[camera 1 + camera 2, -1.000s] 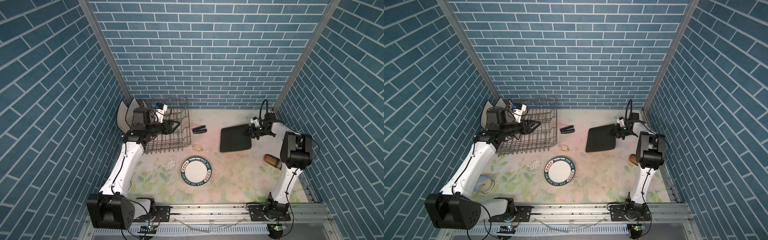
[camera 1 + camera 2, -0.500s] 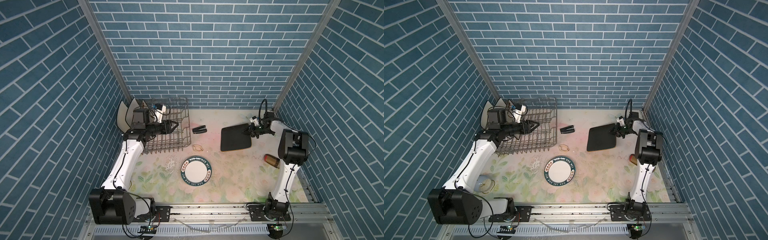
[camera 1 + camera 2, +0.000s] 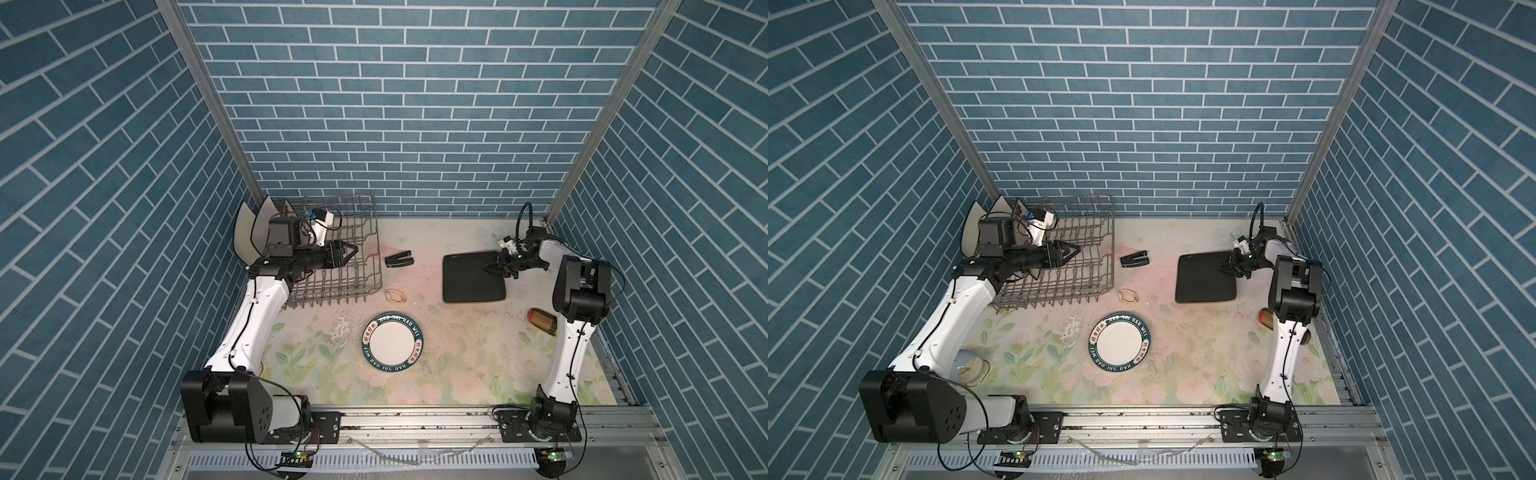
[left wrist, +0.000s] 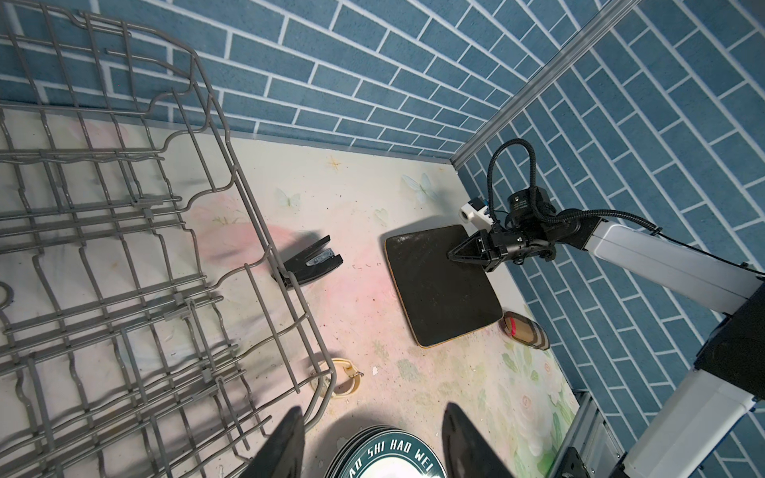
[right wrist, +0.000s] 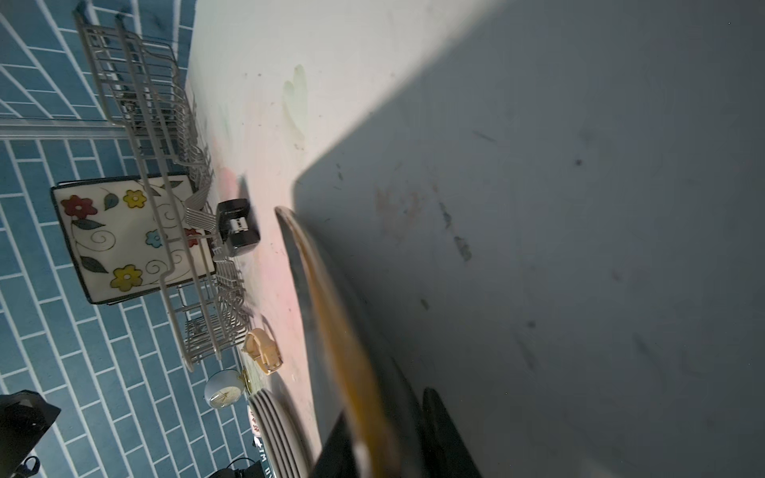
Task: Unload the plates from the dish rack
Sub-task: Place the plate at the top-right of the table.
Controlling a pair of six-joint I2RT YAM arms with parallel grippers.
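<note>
Left end effector (image 3: 351, 254) jaws apart

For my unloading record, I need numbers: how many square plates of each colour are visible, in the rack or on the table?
Black plate: 1
Flowered plate: 1
Cream plates with black edge: 2
Total: 4

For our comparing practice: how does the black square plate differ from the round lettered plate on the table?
Shape: the black plate is square; the round plate is circular. Colour: the black plate is dark with a tan edge; the round plate is white with a teal lettered rim. Contact: the right hand is at the black plate's edge; none touches the round plate. Only the round plate sits flat on the table.
</note>
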